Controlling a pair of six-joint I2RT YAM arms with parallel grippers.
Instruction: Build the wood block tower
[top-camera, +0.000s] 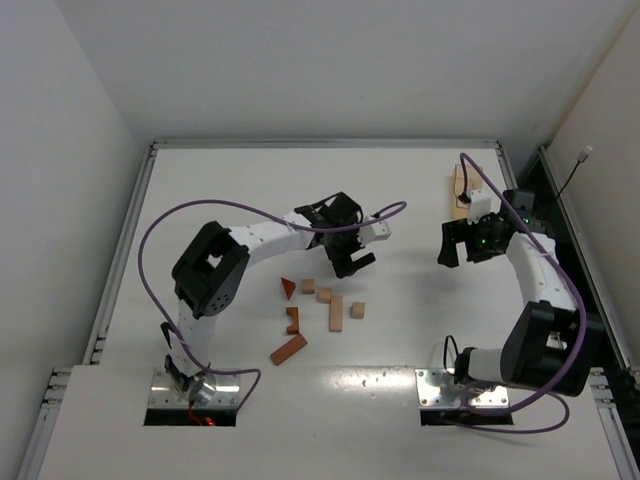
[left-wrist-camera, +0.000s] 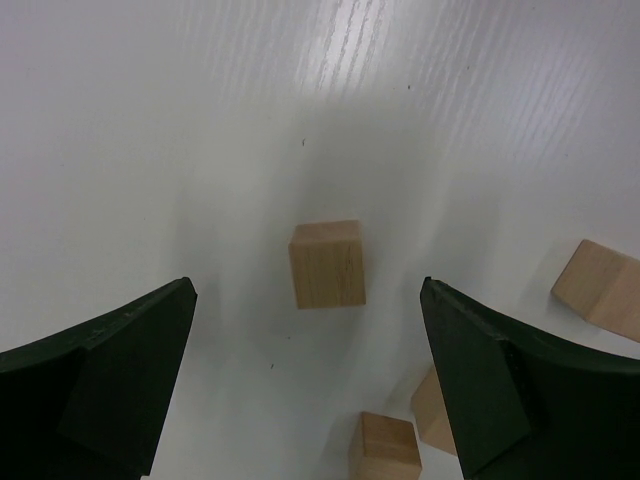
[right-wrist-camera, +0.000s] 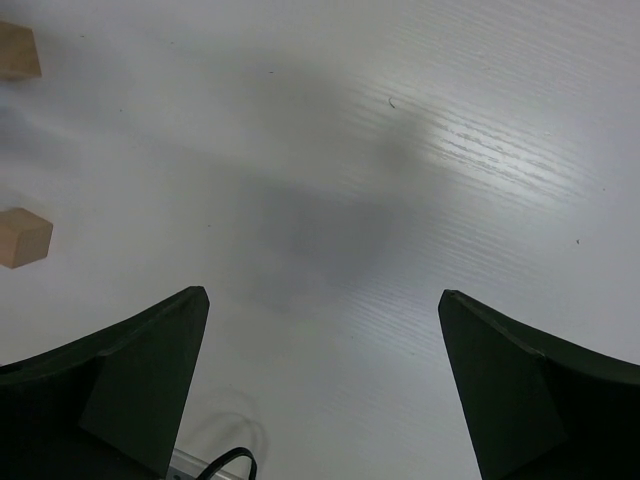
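a white tabletop (top-camera: 200, 180) is enclosed by pale walls (top-camera: 60, 100). the wood blocks (top-camera: 324, 295) are scattered singly near its centre and are not yet stacked into a tower. a red triangle (top-camera: 288, 288) is found at the 9 o'clock edge of the group, a reddish bar (top-camera: 288, 350) at its 6 o'clock end, and a tan bar (top-camera: 336, 313) in the middle. the left pincer (top-camera: 352, 266) is held just at 12 o'clock of the group, its jaws spread wide and grasping nothing. in the left wrist view a tan cube (left-wrist-camera: 327, 263) is seen on the tabletop between the two fingers (left-wrist-camera: 110, 380), touched by neither. the right pincer (top-camera: 468, 250) is held well apart at 3 o'clock, likewise released, over bare tabletop. a light wooden tray (top-camera: 459, 192) is seen at 12 o'clock of it, near the far edge.
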